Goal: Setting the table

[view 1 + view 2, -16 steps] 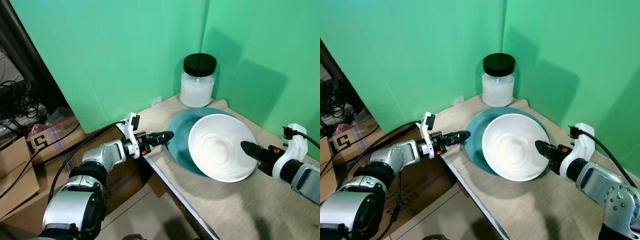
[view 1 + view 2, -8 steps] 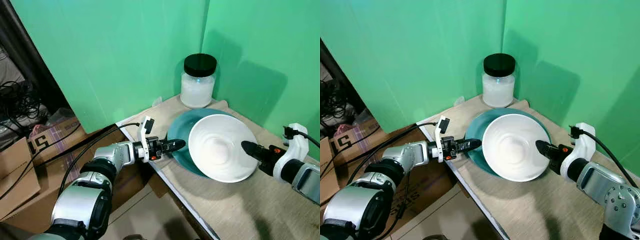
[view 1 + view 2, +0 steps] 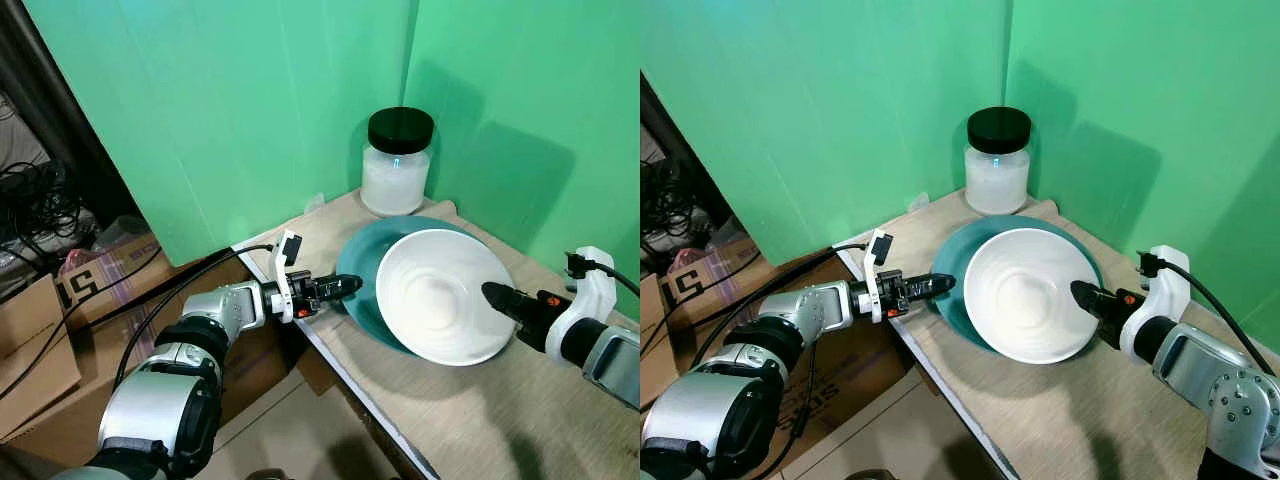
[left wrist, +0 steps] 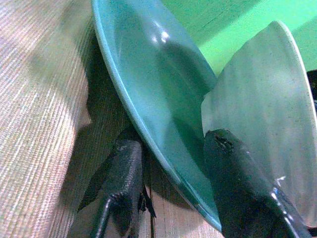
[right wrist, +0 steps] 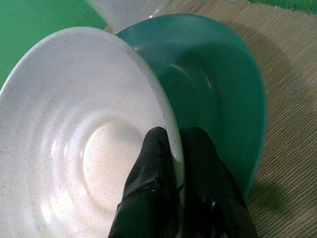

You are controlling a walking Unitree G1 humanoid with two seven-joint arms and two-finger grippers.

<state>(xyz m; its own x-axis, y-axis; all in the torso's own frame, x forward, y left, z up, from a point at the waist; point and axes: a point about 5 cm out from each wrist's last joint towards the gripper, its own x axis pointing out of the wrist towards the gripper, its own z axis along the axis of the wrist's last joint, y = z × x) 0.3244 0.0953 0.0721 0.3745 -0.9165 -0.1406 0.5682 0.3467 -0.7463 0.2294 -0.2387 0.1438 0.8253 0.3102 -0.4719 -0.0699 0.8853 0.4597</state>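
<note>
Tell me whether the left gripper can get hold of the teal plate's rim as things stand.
Probably yes: the left gripper is open and already straddles the teal plate rim, one finger under, one over, with nothing between.

Woven-mat table [image 3: 520, 420]: teal plate [image 3: 362, 272], black-lidded jar [image 3: 397, 160].

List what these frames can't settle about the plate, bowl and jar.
- Teal plate: head views, white bowl covers most of it.
- Jar: cloudy wall hides the contents.
- Left pincer: fingers straddle the plate rim; contact unclear.
- Right pincer: shut on bowl rim.
</note>
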